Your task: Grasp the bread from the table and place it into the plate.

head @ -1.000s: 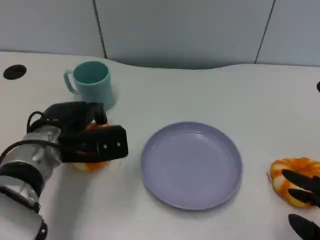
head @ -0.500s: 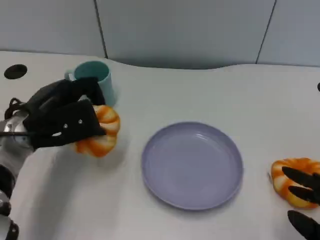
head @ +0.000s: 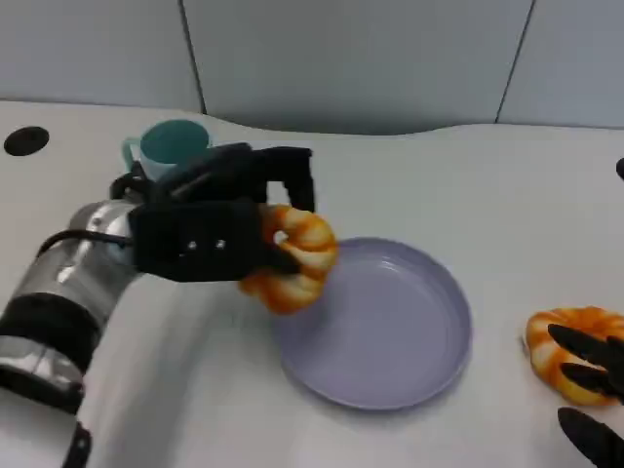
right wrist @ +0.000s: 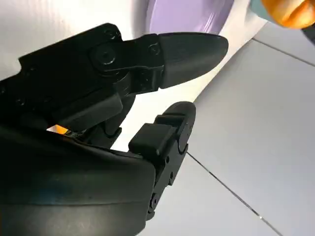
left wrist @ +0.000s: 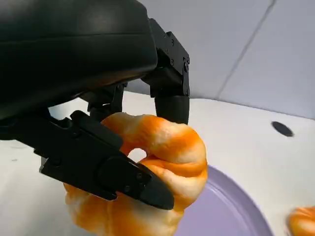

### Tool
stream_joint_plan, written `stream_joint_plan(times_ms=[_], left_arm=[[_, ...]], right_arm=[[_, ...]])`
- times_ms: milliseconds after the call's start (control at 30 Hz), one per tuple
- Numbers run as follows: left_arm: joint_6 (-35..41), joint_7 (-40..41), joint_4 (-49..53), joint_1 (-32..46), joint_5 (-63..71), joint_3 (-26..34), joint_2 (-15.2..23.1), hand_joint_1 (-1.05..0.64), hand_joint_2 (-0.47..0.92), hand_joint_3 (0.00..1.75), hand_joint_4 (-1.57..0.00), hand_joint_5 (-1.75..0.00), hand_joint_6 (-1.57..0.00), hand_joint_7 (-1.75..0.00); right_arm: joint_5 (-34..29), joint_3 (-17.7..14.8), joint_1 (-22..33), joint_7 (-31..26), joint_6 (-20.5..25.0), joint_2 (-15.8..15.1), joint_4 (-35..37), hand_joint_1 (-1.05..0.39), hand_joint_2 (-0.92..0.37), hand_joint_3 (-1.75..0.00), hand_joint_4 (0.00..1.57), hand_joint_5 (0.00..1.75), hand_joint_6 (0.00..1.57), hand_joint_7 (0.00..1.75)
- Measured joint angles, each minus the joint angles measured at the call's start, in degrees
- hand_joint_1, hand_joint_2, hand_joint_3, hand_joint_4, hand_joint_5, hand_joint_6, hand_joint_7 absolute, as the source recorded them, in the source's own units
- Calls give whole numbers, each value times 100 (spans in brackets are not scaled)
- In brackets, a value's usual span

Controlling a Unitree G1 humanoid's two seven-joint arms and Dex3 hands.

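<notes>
1. Head view: my left hand grips the glazed orange ring-shaped bread, lifted over the round lavender plastic plate's near rim, so I'd release further in.
2. Right hand rests fingers apart beside a second orange bread, holding nothing.

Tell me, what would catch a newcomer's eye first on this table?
Most striking is the orange bread held in the robot's black left hand, hanging over the near-left rim of the lavender plate at the table's middle. A second orange bread lies at the right edge, with the right hand beside it. A teal mug stands behind the left arm.
</notes>
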Motion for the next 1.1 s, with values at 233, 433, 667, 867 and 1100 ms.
stream_joint_plan(times_ms=[233, 433, 667, 867, 1100], left_arm=[[-313, -192, -53, -338, 129, -316, -508, -17, 89, 7, -78, -175, -56, -175], [-361, -467, -47, -486, 152, -511, -751, -10, 80, 38, -87, -175, -67, -175], [-379, -118, 130, -574, 788, -930, -850, -23, 66, 40, -73, -175, -51, -175], [-410, 165, 198, -784, 1480, -1364, -631, -53, 82, 2, -39, -115, -49, -77], [-437, -400, 134, -1101, 1483, -1450, -462, -72, 87, 0, -17, -45, -40, -2]], right_arm=[[-9, -2, -23, 0, 2, -3, 30, -37, -92, -35, 93, 2, 78, 0], [-10, 3, -21, 0, 2, -2, 30, -36, -92, -35, 93, 1, 77, 0], [-4, 38, -23, 0, -23, 8, 37, -36, -92, -35, 92, 1, 78, 0], [-1, 43, -23, 0, -49, 8, 49, -36, -92, -35, 94, 1, 78, 0], [1, 42, -28, 0, -94, 8, 64, -36, -92, -35, 94, 1, 77, 0]])
